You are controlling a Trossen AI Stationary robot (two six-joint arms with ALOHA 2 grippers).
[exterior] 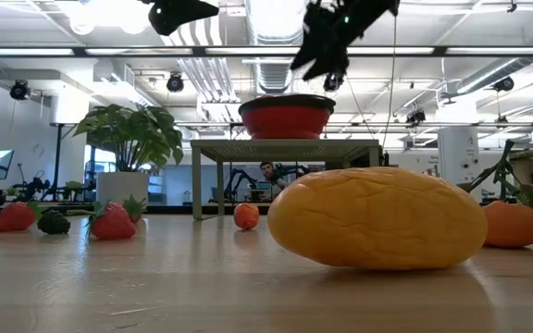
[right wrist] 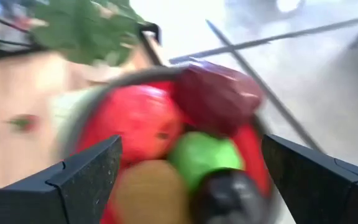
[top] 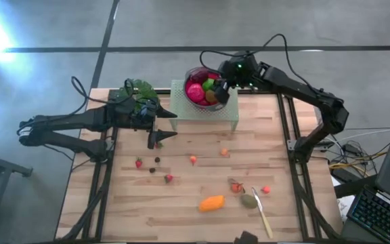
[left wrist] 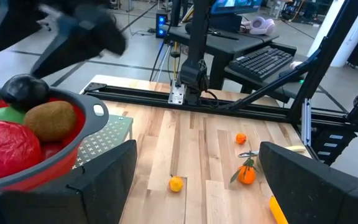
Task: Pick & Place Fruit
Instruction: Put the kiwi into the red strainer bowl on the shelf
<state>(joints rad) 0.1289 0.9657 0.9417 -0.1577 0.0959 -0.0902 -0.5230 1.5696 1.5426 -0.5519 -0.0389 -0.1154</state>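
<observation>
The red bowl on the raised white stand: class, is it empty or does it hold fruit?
It holds fruit. The red bowl contains a red piece, a green apple, a brown oval and a dark one.

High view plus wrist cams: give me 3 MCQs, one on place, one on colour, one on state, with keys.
1. Where is the red bowl?
A. on the raised perforated stand
B. on the floor
C. beside the utensil

2. What colour is the big oval fruit near the table's front edge?
A. blue
B. orange
C. white

3. How is the right claw?
A. shut on a berry
B. out of view
C. open above the bowl

Key: 1 A, the high view shows the bowl on the stand at the table's far edge. 2 B, it lies orange on the wood. 3 C, the right wrist view shows its fingers spread with nothing between them, over the fruit in the bowl.
</observation>
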